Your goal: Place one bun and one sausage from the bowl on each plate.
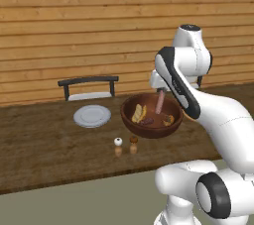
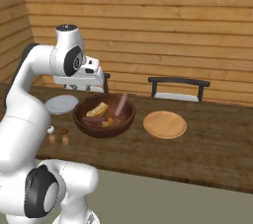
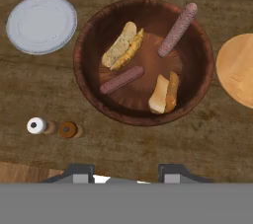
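Left base view: wooden bowl (image 1: 152, 116) at 3 o'clock of the grey plate (image 1: 92, 116), both on the table; plate bare.

Right base view: wooden plate (image 2: 165, 124) at 3 o'clock of bowl, also bare.

Hand view: gripper (image 3: 126, 173) hovers above, nothing betw. the tips; spread apart. Left bun (image 3: 121, 45) sits at 12 o'clock of it, long axis 1–7; 2 buns, 2 sausages in bowl, nearer sausage (image 3: 122, 80) axis 2–8.

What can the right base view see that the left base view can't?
Right base view alone: a round wooden plate to the right of the bowl, with a second chair behind it. Left base view alone: nothing extra that I can tell. Both: the bowl holding buns and sausages, the grey plate, two shakers, the table and the wooden wall.
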Tool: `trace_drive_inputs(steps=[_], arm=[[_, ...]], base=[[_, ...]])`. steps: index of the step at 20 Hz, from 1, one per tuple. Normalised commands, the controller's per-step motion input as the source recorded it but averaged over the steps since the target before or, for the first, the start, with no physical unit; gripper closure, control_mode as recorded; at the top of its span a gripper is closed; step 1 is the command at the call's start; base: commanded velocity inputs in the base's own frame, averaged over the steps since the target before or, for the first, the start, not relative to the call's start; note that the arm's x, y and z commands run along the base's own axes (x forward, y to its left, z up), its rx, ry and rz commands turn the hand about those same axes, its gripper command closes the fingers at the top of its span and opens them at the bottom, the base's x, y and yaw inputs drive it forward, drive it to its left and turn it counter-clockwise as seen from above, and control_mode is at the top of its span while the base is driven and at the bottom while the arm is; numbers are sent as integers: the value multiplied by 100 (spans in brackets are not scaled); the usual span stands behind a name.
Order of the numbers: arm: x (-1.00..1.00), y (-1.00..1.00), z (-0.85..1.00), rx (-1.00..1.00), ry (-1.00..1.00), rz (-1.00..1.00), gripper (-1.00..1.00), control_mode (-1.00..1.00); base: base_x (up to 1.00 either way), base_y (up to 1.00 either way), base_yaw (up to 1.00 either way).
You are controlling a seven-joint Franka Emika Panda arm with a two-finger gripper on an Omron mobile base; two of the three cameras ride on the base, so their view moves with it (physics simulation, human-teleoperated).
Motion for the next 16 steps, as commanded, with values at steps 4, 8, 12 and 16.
trace_drive_inputs(steps=[4, 8, 12, 16], arm=[[-1, -8, -6, 0, 2, 0, -100, -100], [0, -40, -22, 0, 14, 0, -100, -100], [1, -31, -31, 0, 17, -1, -100, -100], [21, -3, -35, -1, 11, 0, -100, -100]], base=[[0, 0, 0], [0, 0, 0], [0, 0, 0], [0, 0, 0]])
